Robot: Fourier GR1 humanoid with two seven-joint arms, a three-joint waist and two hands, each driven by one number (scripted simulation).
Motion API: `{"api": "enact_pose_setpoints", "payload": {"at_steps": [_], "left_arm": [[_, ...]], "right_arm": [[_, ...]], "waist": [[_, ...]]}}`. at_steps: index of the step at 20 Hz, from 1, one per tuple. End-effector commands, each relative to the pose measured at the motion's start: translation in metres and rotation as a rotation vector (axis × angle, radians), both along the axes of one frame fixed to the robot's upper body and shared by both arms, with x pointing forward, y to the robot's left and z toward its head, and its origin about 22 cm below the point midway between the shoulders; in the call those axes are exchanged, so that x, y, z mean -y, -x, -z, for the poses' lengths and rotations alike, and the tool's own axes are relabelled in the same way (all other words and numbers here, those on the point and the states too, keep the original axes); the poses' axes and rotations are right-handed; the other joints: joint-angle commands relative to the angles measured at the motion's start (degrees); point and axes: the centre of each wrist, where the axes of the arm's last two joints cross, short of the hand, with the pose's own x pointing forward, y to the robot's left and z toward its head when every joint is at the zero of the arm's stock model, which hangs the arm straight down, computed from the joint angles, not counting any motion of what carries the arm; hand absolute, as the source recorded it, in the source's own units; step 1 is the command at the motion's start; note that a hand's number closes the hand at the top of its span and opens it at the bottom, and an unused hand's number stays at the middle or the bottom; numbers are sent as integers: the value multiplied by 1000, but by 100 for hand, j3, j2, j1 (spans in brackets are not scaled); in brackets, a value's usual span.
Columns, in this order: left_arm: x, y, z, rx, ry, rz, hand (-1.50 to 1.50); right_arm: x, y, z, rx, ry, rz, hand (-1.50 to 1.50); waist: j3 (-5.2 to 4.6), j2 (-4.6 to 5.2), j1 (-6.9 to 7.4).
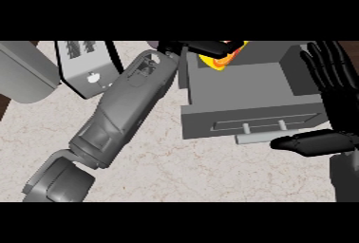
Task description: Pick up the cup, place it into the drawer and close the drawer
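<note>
At ten o'clock on the counter (182,171) we note one rounded grey appliance (28,71). Just beside it, toward eleven, stands one toaster (84,66), slots up. The left forearm (119,114) runs on a diagonal from seven o'clock up toward twelve.

The left hand (203,46) is at twelve, above the drawer's back left corner, its fingers curled round the cup (219,60). There is one cup, yellow and orange, largely hidden by the hand. We cannot tell whether it touches the drawer floor.

One grey drawer (245,88), pulled open, fills one to three o'clock. The bar handle (256,139) on its front faces six.

The right hand (340,107) is at three o'clock by the edge, resting, fingers straight and slightly spread. Its thumb tip lies just beside the handle; we cannot tell if they touch. It holds nothing.

Our judgement of the step in hand: placing the cup into the drawer. The next move calls for lowering and releasing the cup, then lifting the left hand clear. After that the drawer front must be pushed toward twelve.

Count: two hands, one cup, one drawer.
</note>
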Motion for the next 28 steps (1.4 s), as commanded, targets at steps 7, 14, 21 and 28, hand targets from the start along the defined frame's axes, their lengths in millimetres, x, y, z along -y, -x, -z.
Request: {"api": "enact_pose_setpoints", "payload": {"at_steps": [7,14,21,28], "left_arm": [[-8,1,38,-161,-162,55,150],[-3,4,33,-115,-45,62,-150],[-3,8,30,-24,201,133,-150],[-10,5,37,13,279,28,-150]], "right_arm": [[-9,-11,-9,34,17,-96,-150],[-29,-15,-17,44,2,-249,-150],[-59,-17,-8,-15,15,-598,150],[-48,-5,-8,-198,463,-646,150]], "waist": [[7,149,-525],[-1,182,-787],[-8,155,-646],[-16,29,-252]]}}
